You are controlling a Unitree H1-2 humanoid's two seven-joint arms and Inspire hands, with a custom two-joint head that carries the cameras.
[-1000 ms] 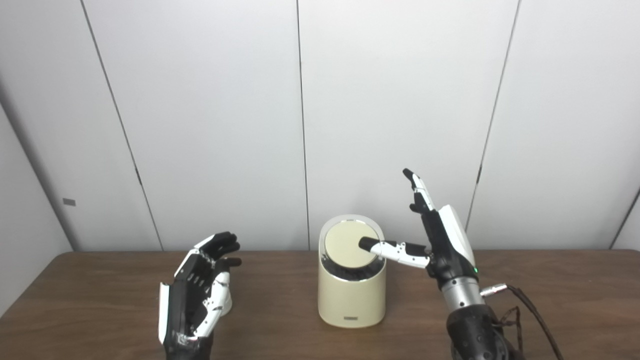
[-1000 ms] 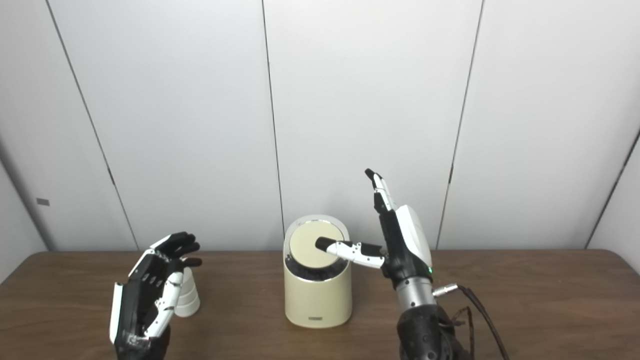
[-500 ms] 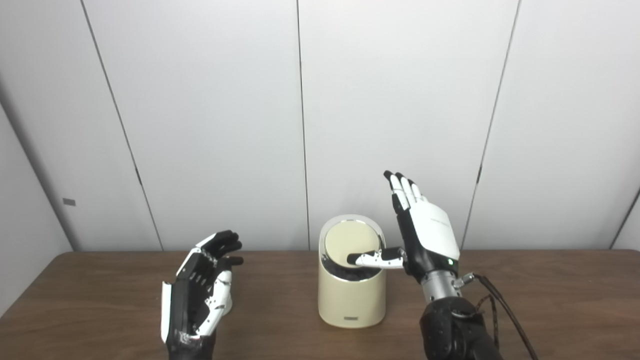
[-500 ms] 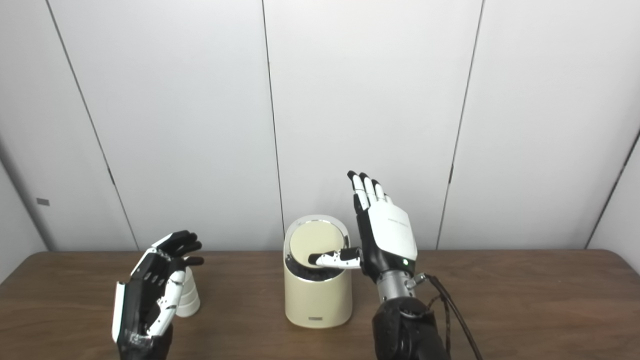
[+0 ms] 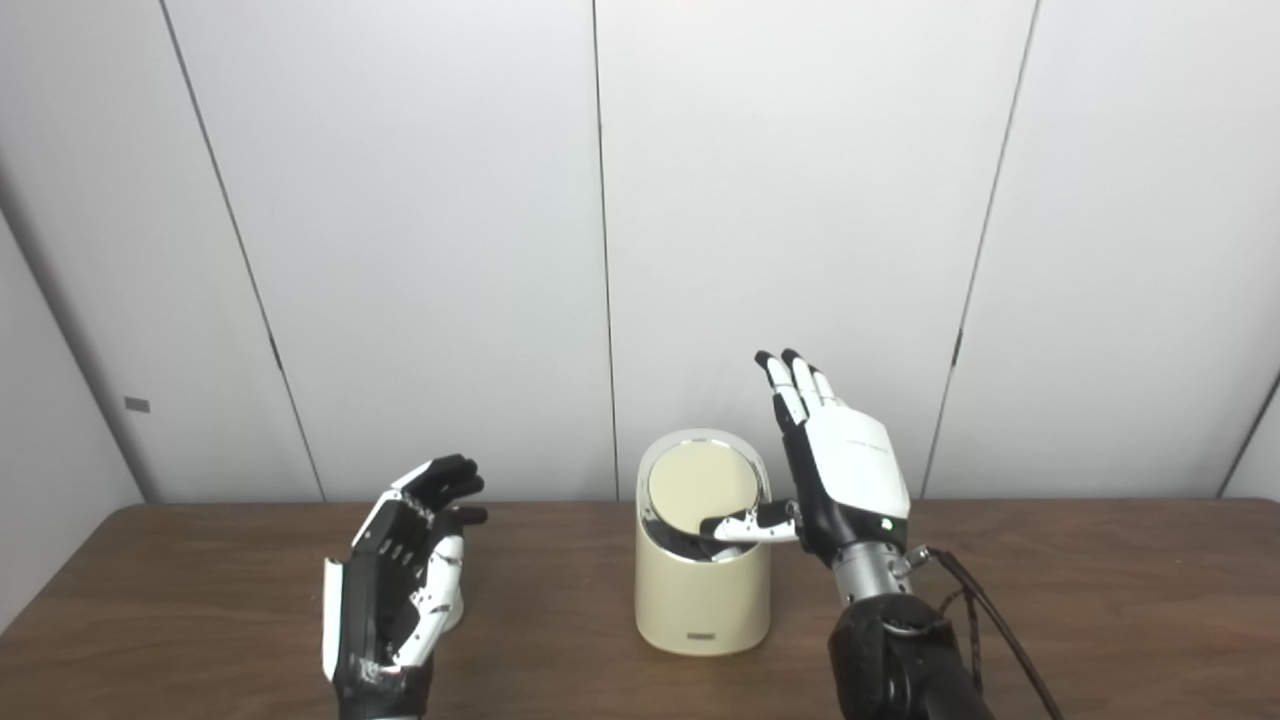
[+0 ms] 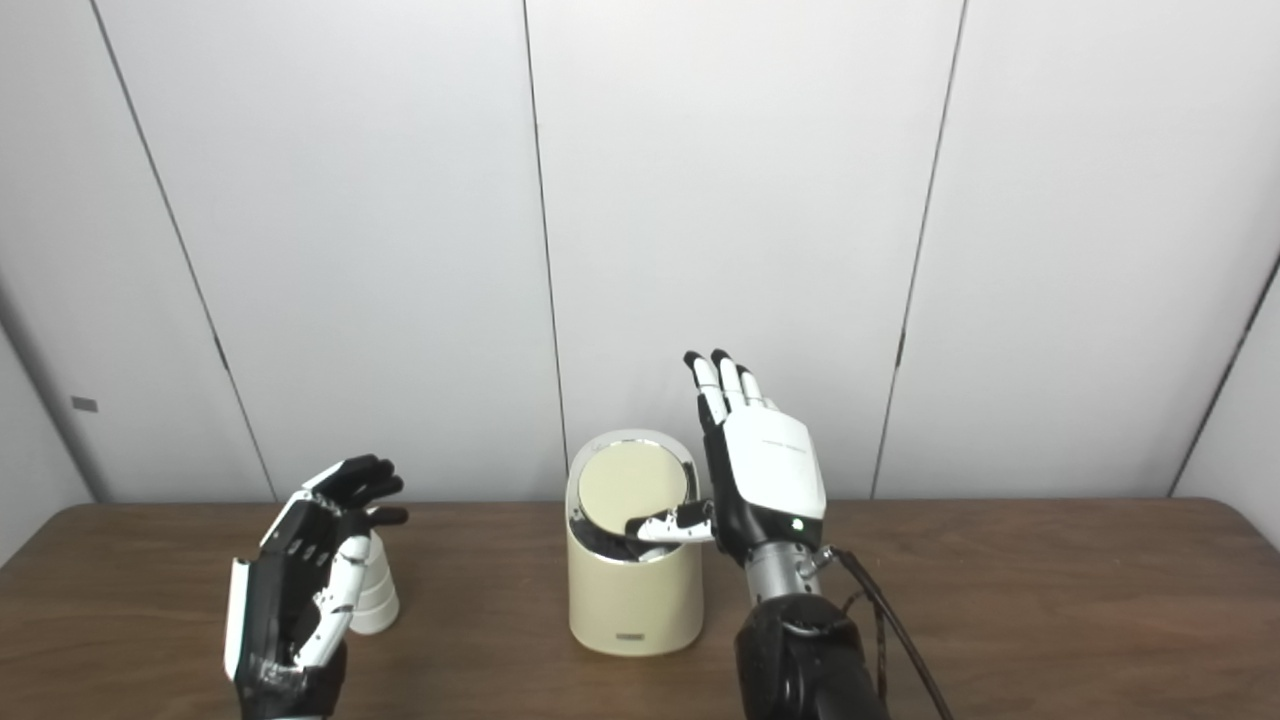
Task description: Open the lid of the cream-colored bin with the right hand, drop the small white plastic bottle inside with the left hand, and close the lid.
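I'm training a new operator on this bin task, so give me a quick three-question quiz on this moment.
1. True or false: the left hand already holds the white bottle.
2. Which part of the right hand reaches over the cream bin: A) its thumb, B) its wrist, C) nothing?
3. Fill in: the bottle stands on the ___.

Key: 1 false, the hand is open beside it; 2 A, on the lid; 3 table.
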